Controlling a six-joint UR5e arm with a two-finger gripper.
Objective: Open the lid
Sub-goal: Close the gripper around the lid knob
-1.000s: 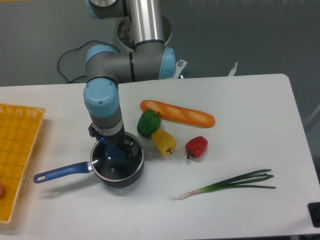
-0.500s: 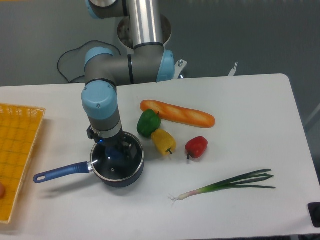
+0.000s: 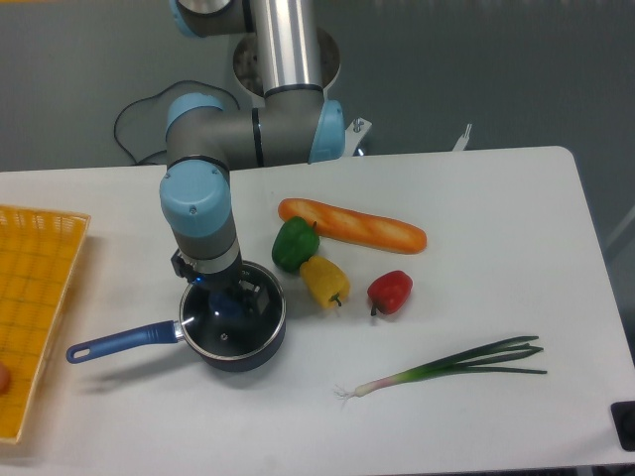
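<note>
One step in hand: grasping. Pincer [image 3: 230, 300] sits over the lid [image 3: 232, 319] at its blue knob; can't tell if clamped. Next: confirm grip, lift straight off the saucepan [image 3: 149, 339].

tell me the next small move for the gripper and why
Probably close on the blue knob and lift straight up. The gripper sits low over the lid, which still rests on the saucepan; whether the fingers already pinch the knob isn't clear from this view.
</note>
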